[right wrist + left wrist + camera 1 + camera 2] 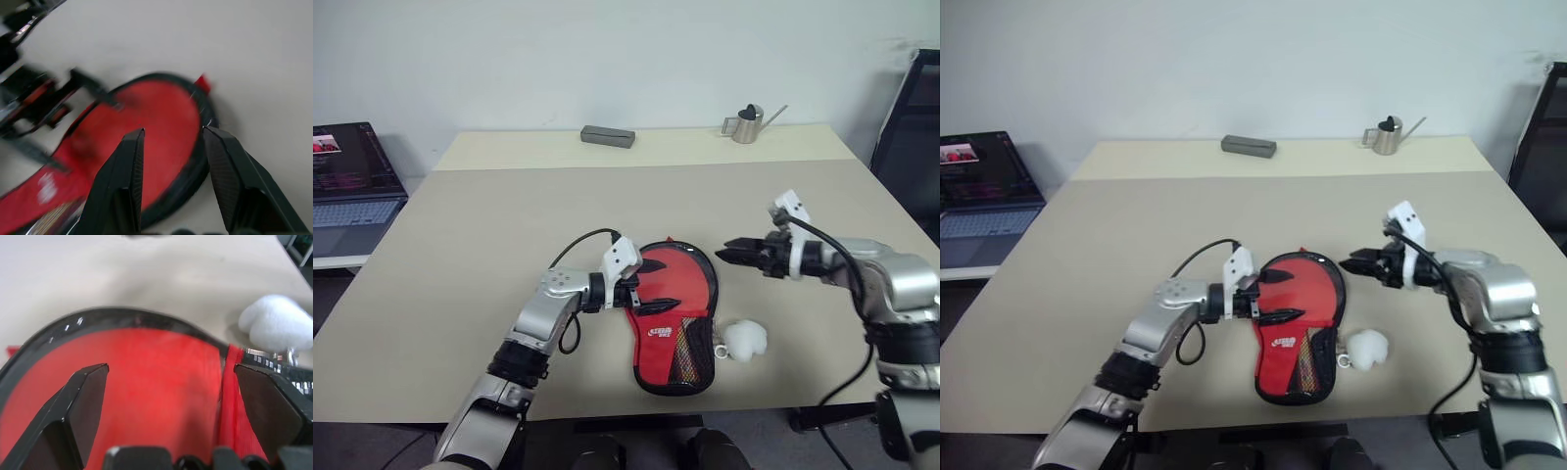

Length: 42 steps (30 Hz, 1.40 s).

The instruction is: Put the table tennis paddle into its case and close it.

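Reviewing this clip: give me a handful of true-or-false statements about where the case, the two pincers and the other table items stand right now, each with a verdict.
1. The case lies flat on the table. True.
2. The right pincer is clamped on the case. False: it hangs clear of the case's rounded end, fingers parted, gripping nothing.
3. The left pincer has its fingers spread wide over the case's red top. True.
4. A white object lies beside the case's narrow end. True.
5. The metal watering can stands right next to the case. False: it stands at the table's far edge.
6. The paddle lies bare on the table beside the case. False: no bare paddle is there.
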Tool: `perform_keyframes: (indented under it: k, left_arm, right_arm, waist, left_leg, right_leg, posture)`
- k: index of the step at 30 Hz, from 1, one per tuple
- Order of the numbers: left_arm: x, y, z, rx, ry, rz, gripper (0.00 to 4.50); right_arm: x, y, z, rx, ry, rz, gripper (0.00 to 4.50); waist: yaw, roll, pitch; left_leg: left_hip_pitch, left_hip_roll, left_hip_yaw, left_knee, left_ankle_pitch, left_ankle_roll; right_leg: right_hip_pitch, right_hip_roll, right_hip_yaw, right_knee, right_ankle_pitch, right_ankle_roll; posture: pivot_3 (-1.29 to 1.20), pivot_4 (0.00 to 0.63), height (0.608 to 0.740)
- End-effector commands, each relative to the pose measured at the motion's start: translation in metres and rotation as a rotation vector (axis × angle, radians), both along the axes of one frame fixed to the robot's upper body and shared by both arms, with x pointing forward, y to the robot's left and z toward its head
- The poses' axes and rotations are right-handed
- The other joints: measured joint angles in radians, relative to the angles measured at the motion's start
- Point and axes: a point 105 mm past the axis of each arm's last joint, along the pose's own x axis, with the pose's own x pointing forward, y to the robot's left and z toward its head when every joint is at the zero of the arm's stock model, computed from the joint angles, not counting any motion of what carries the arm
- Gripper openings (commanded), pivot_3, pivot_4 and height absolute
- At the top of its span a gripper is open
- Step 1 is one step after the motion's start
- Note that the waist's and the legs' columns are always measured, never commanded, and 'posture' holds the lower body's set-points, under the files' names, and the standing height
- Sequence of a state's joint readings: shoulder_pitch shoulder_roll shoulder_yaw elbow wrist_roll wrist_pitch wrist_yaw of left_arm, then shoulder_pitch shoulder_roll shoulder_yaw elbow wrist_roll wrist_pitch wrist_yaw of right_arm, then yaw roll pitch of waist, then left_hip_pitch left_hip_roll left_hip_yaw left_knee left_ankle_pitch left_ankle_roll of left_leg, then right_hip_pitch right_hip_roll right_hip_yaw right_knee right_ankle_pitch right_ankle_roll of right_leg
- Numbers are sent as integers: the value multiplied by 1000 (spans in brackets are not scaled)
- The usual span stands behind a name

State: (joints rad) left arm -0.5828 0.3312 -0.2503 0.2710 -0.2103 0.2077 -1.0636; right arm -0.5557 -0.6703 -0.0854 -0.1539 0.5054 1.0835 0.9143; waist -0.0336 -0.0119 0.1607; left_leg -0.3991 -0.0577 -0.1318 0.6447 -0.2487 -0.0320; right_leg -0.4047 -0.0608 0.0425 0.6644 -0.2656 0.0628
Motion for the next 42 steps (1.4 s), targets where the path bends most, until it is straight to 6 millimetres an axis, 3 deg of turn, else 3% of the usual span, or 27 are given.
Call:
perform_keyframes:
  k: [1,7,12,20,25,29,38,42]
  left_arm:
    - [0,-9,6,-6,-37,-38,4500]
    - [-7,-18,-5,32,-22,-95,4500]
    - [-14,-16,-17,66,12,-129,4500]
    - [-16,-18,-35,115,30,-135,4500]
    - [-16,-16,-43,130,46,-126,4500]
    - [-16,-16,-49,141,55,-128,4500]
    - [-16,-20,-49,137,55,-143,4500]
    - [-16,-20,-49,138,51,-145,4500]
  right_arm:
    - [-22,-4,12,20,-1,30,2038]
    - [-54,-21,2,2,77,11,2038]
    - [-60,-31,0,-3,83,-46,2038]
    - [-67,-24,-11,-44,77,-30,2038]
    - [-84,-14,-19,-73,103,72,2038]
    - [-78,-15,-28,-85,106,49,2038]
    - [-55,-25,-57,-108,124,-46,2038]
    - [-58,-25,-55,-75,136,-14,2928]
  waist:
    - [-2,0,0]
    - [5,0,0]
    - [1,-1,0]
    - [5,-1,0]
    - [7,-1,0]
    - [6,-2,1]
    - [8,-2,0]
    - [8,-2,0]
  left_leg:
    - [0,0,0,0,0,0]
    - [0,0,0,1,0,0]
    - [1,0,1,1,0,0]
    - [1,0,1,1,0,0]
    - [4,0,0,1,0,0]
    - [16,0,0,0,-1,1]
    - [17,1,-1,0,-1,1]
    - [17,0,-1,0,-1,1]
  right_leg:
    - [0,0,0,0,0,0]
    - [1,0,-1,0,0,0]
    - [1,0,1,0,0,0]
    - [3,0,-1,0,0,1]
    - [8,0,-2,-1,0,1]
    - [21,0,-3,-6,-3,6]
    - [22,0,-3,-6,-3,7]
    - [22,0,-3,-6,-3,7]
  posture:
    - [0,150,740]
    - [0,150,740]
    - [0,150,740]
    - [0,150,740]
    - [0,150,740]
    - [0,150,740]
    - [0,150,740]
    - [0,150,740]
